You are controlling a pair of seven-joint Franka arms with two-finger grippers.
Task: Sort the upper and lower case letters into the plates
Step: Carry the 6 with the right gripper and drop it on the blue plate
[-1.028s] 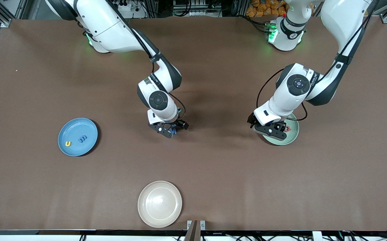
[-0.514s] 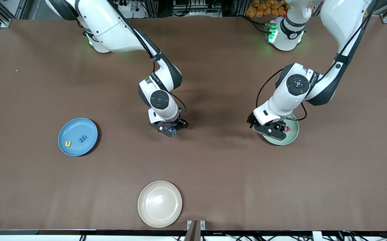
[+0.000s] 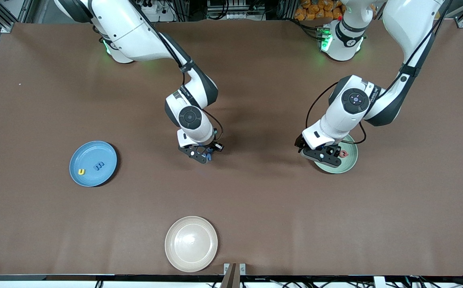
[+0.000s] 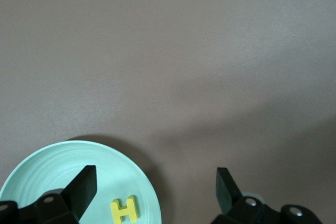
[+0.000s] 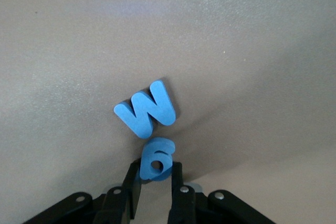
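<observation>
Letters first: my right gripper (image 5: pixel 155 182) is clamped on a blue piece reading "6" (image 5: pixel 156 159), just beside a blue "W" (image 5: pixel 147 109) on the mid-table. The mint plate (image 4: pixel 123 169), toward my left arm's end, carries a yellow "H" (image 4: pixel 124 210); my left gripper (image 4: pixel 156 187) hangs over its rim, fingers apart. The blue plate (image 3: pixel 89 178), toward my right arm's end, holds a yellow "U" (image 3: pixel 81 171) and a blue piece (image 3: pixel 99 165) I can't read. A cream plate (image 3: pixel 191 244) sits at the table's camera-side edge.

We see the blue "6" and "W" between the blue plate (image 3: pixel 93 163) and mint green plate (image 3: pixel 345 165); only the cream-white plate (image 3: pixel 191 244) sits nearer the camera.
</observation>
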